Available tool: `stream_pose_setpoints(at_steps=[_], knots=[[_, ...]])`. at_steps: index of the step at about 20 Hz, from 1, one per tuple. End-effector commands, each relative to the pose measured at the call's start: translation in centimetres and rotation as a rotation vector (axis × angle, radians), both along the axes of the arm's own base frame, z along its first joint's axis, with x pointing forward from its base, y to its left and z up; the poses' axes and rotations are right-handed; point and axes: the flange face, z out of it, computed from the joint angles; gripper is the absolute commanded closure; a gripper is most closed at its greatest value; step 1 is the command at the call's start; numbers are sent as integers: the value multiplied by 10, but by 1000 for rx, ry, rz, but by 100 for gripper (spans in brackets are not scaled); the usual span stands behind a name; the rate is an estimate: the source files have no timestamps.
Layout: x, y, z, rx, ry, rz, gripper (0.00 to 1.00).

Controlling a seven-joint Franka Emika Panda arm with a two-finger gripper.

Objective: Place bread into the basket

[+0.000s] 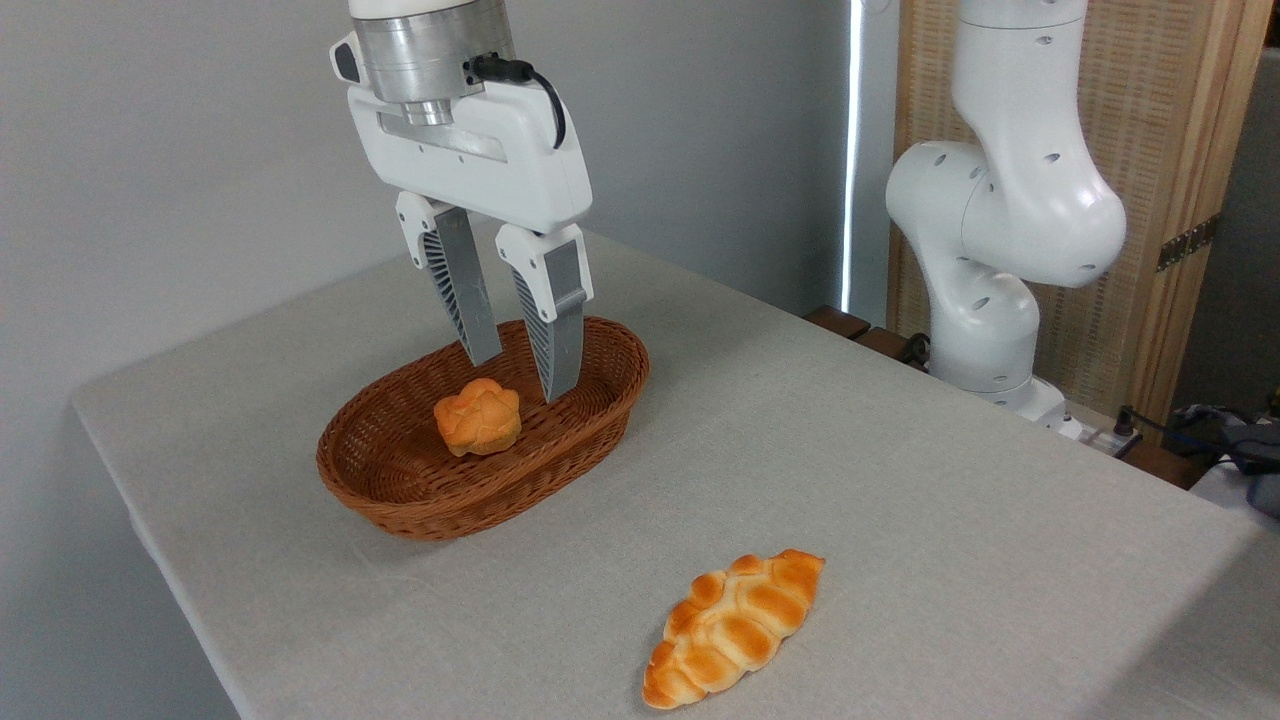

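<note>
1. The bread (478, 416) is seen lying inside the basket (400, 500), on its woven floor near the middle, with its scored top up and nothing gripping it
2. The gripper (520, 375) is held above the basket's far half, with its jaws pointing down and parted by a clear gap; nothing is held between them, and the tips are seen just above and slightly behind the bun, apart from it
3. The step in hand is judged to be the release: the bun has been set down in the basket and the placing itself appears done
4. The next move is judged to call only for a straight lift of the arm, so that the jaws are taken clear of the basket rim without the bun or the wicker being brushed
5. The braided loaf (735, 627) lies on the surface (900, 450) well apart from the basket, towards the near edge, and is not thought to be part of the task
</note>
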Motion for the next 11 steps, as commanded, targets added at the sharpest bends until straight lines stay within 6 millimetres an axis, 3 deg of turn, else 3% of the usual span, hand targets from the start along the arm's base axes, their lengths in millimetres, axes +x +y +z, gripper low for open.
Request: stream_pose_setpoints(at_steps=[1,11], knots=[[-5,1,2,-10,-12,-10,0],[-5,5,3,-18,-16,-25,0]])
